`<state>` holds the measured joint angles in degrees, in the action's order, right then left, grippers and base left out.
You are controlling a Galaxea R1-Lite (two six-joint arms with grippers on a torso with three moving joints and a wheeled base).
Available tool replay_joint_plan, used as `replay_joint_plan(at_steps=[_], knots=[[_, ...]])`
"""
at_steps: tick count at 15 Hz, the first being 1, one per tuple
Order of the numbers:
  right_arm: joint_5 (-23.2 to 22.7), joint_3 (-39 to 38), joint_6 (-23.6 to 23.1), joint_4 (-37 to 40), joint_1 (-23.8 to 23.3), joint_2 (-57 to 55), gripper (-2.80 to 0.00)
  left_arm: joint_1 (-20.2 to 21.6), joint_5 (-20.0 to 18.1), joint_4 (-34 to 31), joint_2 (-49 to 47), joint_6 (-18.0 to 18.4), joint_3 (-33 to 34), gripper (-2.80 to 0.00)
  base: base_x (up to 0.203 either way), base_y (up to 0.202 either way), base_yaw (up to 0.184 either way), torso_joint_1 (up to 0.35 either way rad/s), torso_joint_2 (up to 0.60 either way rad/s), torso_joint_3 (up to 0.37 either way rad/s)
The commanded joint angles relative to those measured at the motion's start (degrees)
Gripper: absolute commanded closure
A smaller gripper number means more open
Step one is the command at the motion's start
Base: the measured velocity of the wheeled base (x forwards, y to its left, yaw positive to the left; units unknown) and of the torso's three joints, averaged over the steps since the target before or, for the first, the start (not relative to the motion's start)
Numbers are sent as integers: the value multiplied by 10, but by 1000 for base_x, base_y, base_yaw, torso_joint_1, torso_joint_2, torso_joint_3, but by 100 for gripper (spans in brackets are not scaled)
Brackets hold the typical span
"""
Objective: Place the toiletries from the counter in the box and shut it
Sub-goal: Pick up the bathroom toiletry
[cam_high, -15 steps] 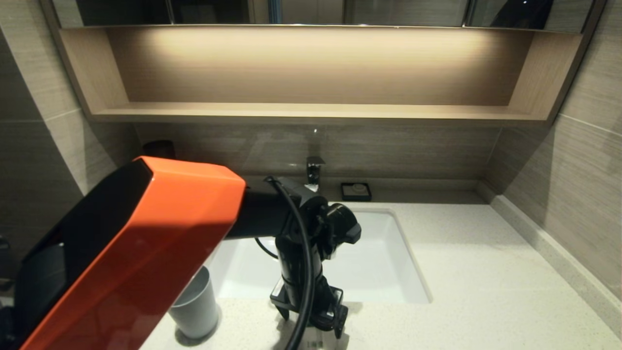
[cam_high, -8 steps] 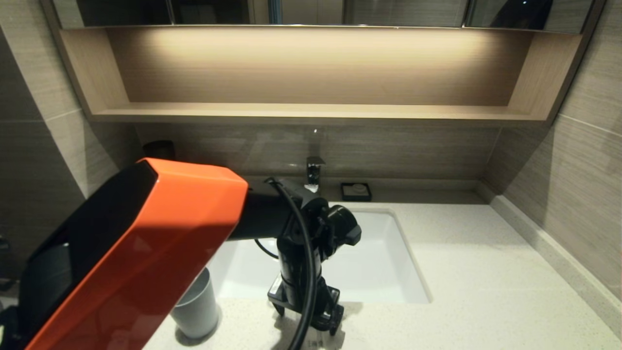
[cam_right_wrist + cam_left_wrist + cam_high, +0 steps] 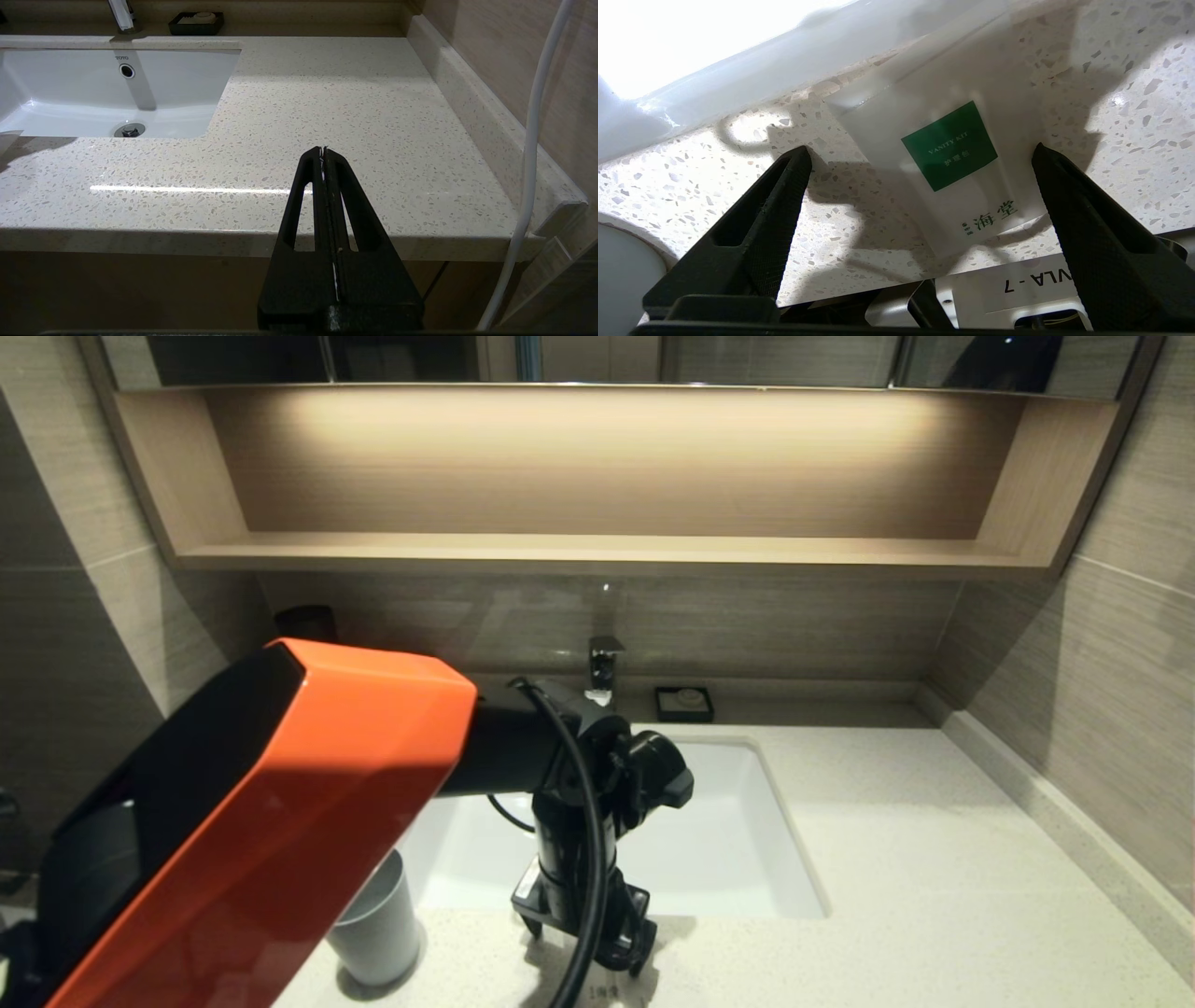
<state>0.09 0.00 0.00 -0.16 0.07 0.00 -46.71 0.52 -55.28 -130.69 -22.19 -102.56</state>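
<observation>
Reaching down over the counter (image 3: 691, 196), the left gripper (image 3: 920, 158) hovers with jaws wide apart, a sachet (image 3: 943, 154) lying flat between them, nearer the one finger (image 3: 1083, 233). This looks like the pickup step; next it should lower and pinch the thin packet. The right gripper (image 3: 323, 156) waits off the counter's front edge, jaws pressed together, empty.

Orange-and-black robot arm with black grippers

The left arm (image 3: 280, 821) has a glossy orange shell, black joints and a black cable (image 3: 583, 859); a white cable (image 3: 528, 163) runs at 3 o'clock beside the right gripper (image 3: 323, 154).
</observation>
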Motion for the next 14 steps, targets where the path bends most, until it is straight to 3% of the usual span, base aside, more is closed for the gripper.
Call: replay_joint_plan(at_steps=[1, 8, 9, 14], knots=[[0, 0, 0, 0, 0, 1, 0, 0, 1, -4, 4, -1, 2, -280, 0, 0, 0, 0, 0, 0], [0, -1, 0, 0, 0, 0, 0, 0, 1, -1, 10, -6, 0, -280, 0, 0, 0, 0, 0, 0], [0, -1, 0, 0, 0, 0, 0, 0, 1, -1, 11, -6, 0, 0, 0, 0, 0, 0, 0, 0], [0, -1, 0, 0, 0, 0, 0, 0, 1, -1, 16, -7, 2, 0, 0, 0, 0, 0, 0, 0]])
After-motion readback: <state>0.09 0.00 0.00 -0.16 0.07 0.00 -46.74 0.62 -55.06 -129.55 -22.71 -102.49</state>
